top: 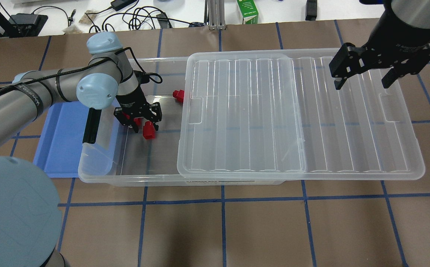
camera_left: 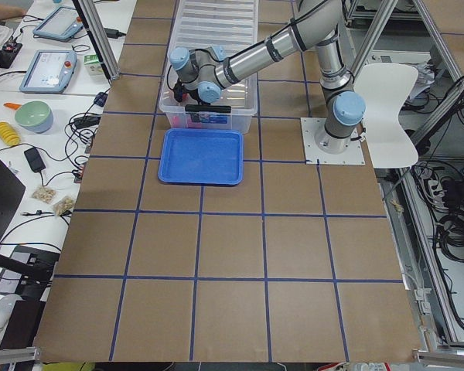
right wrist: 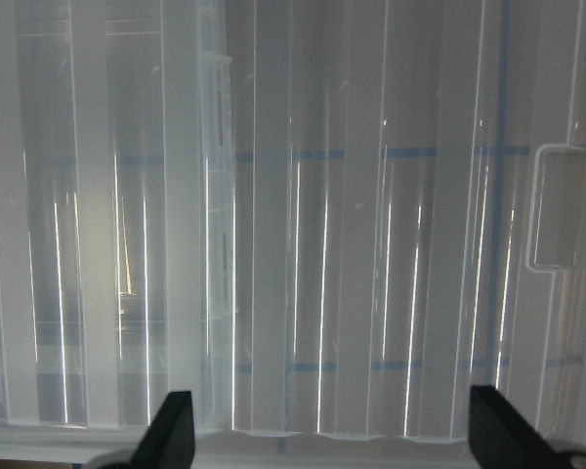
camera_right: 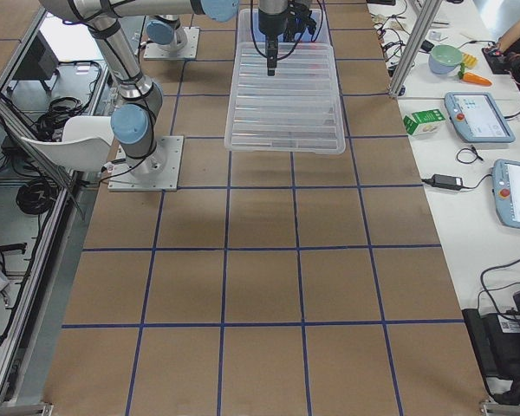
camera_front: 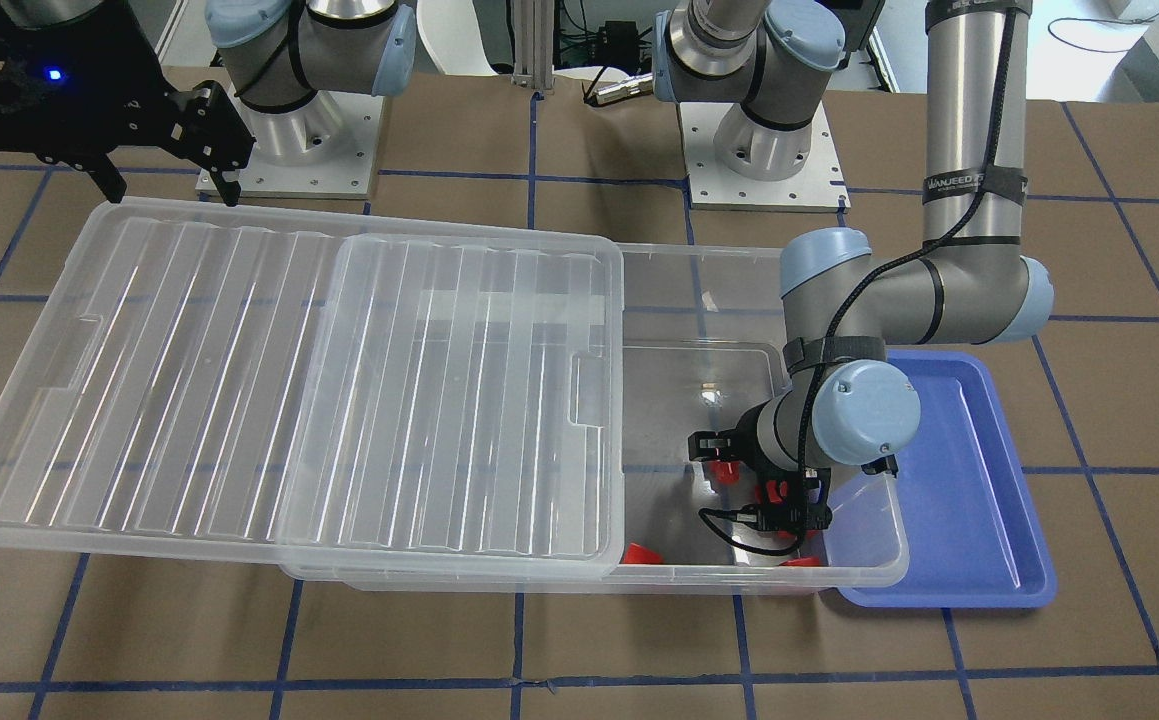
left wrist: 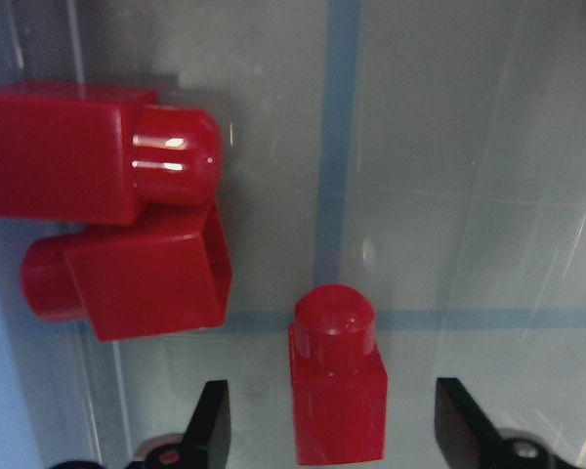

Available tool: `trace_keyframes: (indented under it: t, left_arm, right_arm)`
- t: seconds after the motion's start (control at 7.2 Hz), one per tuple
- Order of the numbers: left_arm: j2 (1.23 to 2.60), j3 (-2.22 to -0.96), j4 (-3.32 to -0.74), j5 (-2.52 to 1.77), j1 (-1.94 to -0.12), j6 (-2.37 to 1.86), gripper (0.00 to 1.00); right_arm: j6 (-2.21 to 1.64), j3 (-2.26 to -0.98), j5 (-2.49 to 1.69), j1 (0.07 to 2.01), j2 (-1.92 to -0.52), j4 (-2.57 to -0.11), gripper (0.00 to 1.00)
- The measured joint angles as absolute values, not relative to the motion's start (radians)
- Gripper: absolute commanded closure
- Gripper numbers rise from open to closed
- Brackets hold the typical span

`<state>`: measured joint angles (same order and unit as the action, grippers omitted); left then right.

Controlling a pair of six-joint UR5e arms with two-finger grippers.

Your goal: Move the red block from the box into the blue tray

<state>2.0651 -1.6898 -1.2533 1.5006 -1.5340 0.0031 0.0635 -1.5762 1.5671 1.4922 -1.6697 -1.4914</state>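
Red block (left wrist: 338, 391) is lying on the box (top: 99, 174) floor, centred between my left gripper's (left wrist: 338, 430) spread, empty fingers. Its long axis is running across my closing line, stub pointing away. My right gripper (top: 363, 83) is hovering open over the lid (top: 292, 111), well apart.
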Motion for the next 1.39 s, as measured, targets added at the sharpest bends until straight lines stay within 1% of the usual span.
trace_keyframes:
  t: [0.14, 0.42, 0.69, 1.11, 1.39]
  left_arm:
    - [2.07, -1.691, -1.253, 1.501, -1.534, 0.0, 1.0]
    - [2.07, -1.679, -1.253, 1.501, -1.534, -0.001, 1.0]
    - [2.042, -1.634, -1.276, 1.504, -1.538, -0.005, 1.0]
    - [1.956, -1.47, -1.471, 1.505, -1.539, -0.011, 1.0]
    - [1.908, -1.362, -1.587, 1.516, -1.49, 0.023, 1.0]
  right_arm:
    - [0.054, -1.577, 1.567, 1.5, -1.669, -1.492, 0.0]
    - [0.048, -1.577, 1.568, 1.503, -1.669, -1.493, 0.0]
    - [0.048, -1.578, 1.568, 1.503, -1.669, -1.493, 0.0]
    - [0.048, -1.577, 1.569, 1.503, -1.669, -1.493, 0.0]
    - [0.048, -1.577, 1.569, 1.503, -1.669, -1.493, 0.0]
